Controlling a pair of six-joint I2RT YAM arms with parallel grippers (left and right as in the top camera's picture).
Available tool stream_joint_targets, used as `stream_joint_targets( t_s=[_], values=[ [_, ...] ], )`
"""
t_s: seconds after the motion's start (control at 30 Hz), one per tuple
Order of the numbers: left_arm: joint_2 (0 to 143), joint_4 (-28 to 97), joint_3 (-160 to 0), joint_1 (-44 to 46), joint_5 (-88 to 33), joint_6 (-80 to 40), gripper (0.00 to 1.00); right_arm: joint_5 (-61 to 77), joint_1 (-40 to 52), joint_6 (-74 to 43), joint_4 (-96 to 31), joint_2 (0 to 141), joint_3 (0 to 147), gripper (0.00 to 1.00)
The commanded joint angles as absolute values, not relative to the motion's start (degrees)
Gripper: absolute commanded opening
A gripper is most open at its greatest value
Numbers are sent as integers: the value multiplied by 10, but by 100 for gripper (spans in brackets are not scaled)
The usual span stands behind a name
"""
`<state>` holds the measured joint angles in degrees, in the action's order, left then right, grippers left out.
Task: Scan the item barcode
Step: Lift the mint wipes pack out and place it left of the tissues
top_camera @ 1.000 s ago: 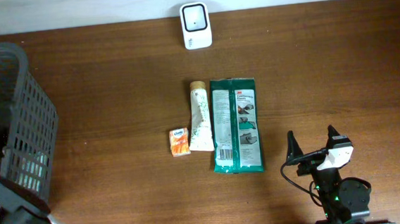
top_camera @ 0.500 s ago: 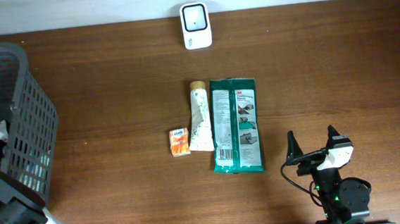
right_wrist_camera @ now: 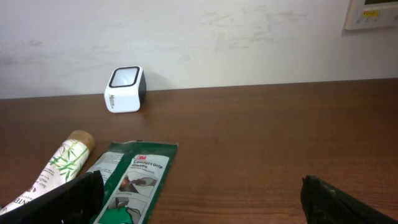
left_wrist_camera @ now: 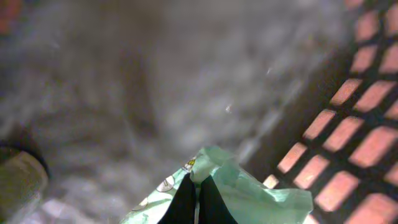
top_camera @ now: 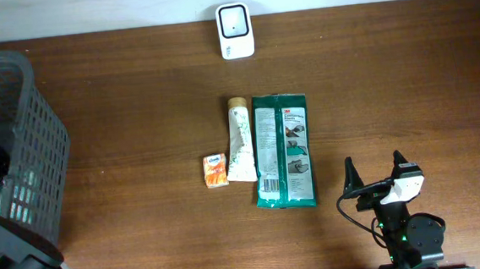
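Down inside the basket (top_camera: 34, 157) at the left edge of the bench (top_camera: 135, 91), the left gripper (left_wrist_camera: 198, 200) was closed tight, its jaws pinching a fold of a pale green packet (left_wrist_camera: 249, 196). Near the front edge, the right gripper (top_camera: 372, 163) had its jaws spread fully apart, gripping nothing. The scanner (top_camera: 234, 19) sat at the back edge. A dark green pack (top_camera: 283, 151), a tube (top_camera: 240, 140) and a small orange box (top_camera: 215, 170) lay mid-bench.

The brown wooden bench (top_camera: 136, 99) carries a white scanner (top_camera: 235, 30) at the far edge, a tube (top_camera: 240, 139), green packet (top_camera: 283, 151) and orange box (top_camera: 215, 170) side by side, and a grey basket (top_camera: 21, 158) at left.
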<state>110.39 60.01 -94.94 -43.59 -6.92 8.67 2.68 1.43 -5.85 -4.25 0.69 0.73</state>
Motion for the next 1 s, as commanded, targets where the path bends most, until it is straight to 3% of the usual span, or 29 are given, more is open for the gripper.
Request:
stream_joint_targets(
  t_s=[0.0, 0.17, 0.33, 0.43, 0.53, 0.7, 0.8, 0.83, 0.87, 0.93, 0.97],
  values=[
    [1039, 616, -1072, -440, -93, 18, 0, 28, 11, -60, -43, 4, 3, 98],
    [849, 607, -1147, -375, -186, -61, 0, 28, 11, -60, -43, 4, 3, 98],
    [819, 710, -1097, -86, -158, -66, 0, 28, 11, -60, -43, 4, 3, 98],
    [855, 627, -925, 11, -139, -121, 0, 28, 11, -60, -43, 4, 3, 98],
    [918, 440, -743, 96, -110, -201, 0, 28, 11, -60, -43, 4, 3, 99],
    [1053, 308, -720, 162, -27, -231, 0, 28, 11, -61, -43, 4, 3, 98],
    [1069, 309, -720, 175, 5, -222, 0, 28, 11, -60, -43, 4, 3, 98],
    [1069, 309, -720, 179, 4, -222, 4, 28, 11, -60, -43, 4, 3, 98],
    [1069, 309, -720, 184, 5, -222, 25, 28, 11, -60, -43, 4, 3, 98],
    [1069, 308, -721, 187, 3, -196, 47, 28, 11, -60, -43, 4, 3, 98],
    [1068, 314, -728, 187, 3, -180, 51, 28, 11, -60, -43, 4, 3, 98]
  ],
)
